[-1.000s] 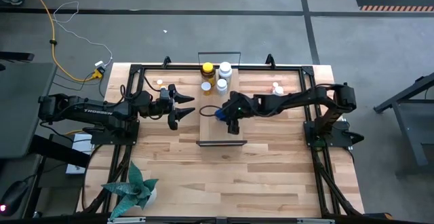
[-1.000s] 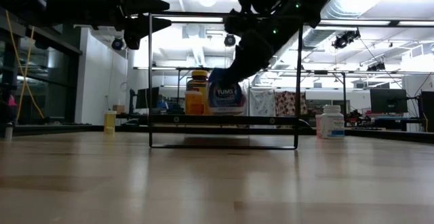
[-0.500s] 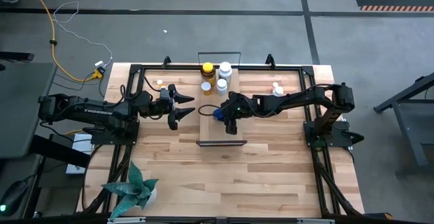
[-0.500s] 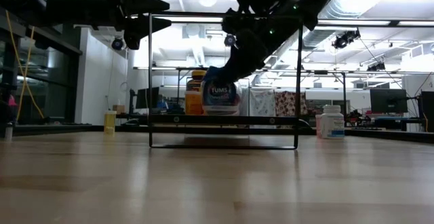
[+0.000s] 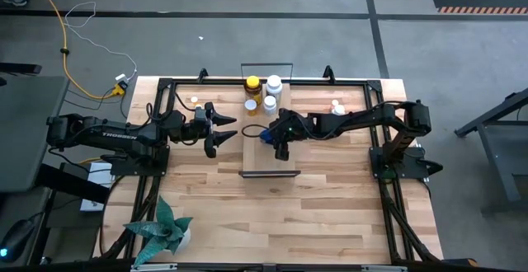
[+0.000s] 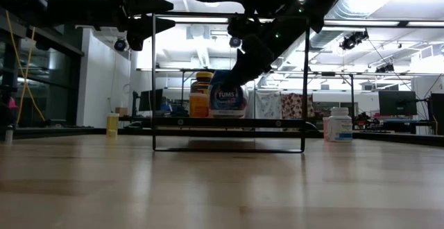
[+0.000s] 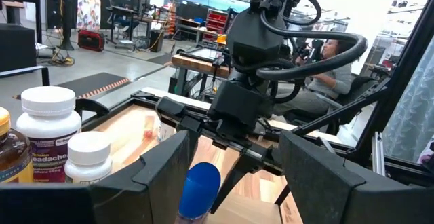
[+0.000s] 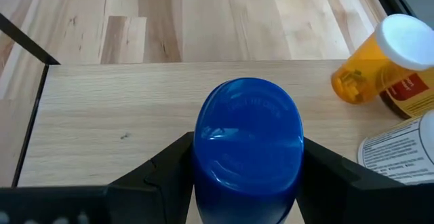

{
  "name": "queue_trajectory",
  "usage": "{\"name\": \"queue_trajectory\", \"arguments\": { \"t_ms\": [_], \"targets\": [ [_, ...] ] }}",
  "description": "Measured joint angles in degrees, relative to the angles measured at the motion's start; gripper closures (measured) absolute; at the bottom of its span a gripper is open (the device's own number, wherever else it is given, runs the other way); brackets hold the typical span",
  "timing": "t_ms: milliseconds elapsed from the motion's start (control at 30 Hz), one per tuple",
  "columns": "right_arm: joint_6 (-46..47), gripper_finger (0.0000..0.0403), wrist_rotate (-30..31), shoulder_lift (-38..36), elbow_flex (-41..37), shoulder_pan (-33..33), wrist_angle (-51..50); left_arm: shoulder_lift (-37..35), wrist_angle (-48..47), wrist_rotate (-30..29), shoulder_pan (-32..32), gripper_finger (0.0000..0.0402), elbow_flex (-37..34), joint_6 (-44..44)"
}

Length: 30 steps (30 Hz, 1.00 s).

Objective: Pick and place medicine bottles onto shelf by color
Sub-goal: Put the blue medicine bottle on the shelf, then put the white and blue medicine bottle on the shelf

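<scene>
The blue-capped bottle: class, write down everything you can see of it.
The blue-capped bottle has a glossy round blue lid, plastic-looking, and a label reading TUMS. It stands upright on the shelf, beside the other bottles. The right end effector grips it, one finger on each side. The left end effector waits nearby, open.

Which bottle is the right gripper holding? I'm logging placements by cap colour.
The blue-capped bottle, between the right gripper fingers over the shelf. The other bottles there have white or yellow caps.

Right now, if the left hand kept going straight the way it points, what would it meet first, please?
Most likely the wrist of the right arm, straight ahead of the open left hand; exact height alignment is unclear.
</scene>
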Motion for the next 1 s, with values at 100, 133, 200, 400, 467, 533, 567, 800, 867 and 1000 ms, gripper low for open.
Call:
{"name": "queue_trajectory", "arguments": {
  "t_ms": [100,133,200,400,467,533,567,800,867,1000],
  "targets": [
    [-0.13,0.0206,-0.02,0.00,0.00,0.06,0.01,0.00,0.00,0.00,0.00,0.0183,0.00,-0.01],
    [-0.14,0.0205,-0.13,0.00,0.00,0.04,0.00,0.00,0.00,0.00,0.00,0.0183,0.00,-0.01],
    [-0.16,0.0202,-0.38,0.00,0.00,0.04,0.02,-0.01,0.00,0.00,0.00,0.0183,0.00,0.00],
    [-0.15,0.0166,-0.47,-0.06,-0.02,0.04,0.15,0.00,0.00,0.00,0.00,0.0183,0.00,-0.02],
    [-0.15,0.0151,-0.48,-0.07,-0.01,0.04,0.16,0.00,0.00,0.00,0.00,0.0183,0.00,-0.02],
    [-0.16,0.0139,-0.01,-0.07,-0.02,0.04,0.15,-0.01,0.00,0.00,0.00,0.0183,0.00,-0.02],
    [-0.17,0.0134,0.76,-0.07,-0.02,0.04,0.15,0.00,0.00,0.00,-0.01,0.0183,0.00,-0.01],
    [-0.43,0.0127,2.87,-1.05,-0.03,0.04,-0.23,-0.02,0.00,0.02,0.00,0.0183,0.00,0.00],
    [-0.83,0.0128,2.44,-1.98,-0.04,0.04,0.02,0.00,-0.02,0.02,-0.01,0.0183,0.00,0.00],
    [-1.60,0.0128,1.19,-3.52,-0.04,0.81,0.08,0.00,-0.13,0.02,-0.02,0.0183,0.00,0.00]
  ]
}}
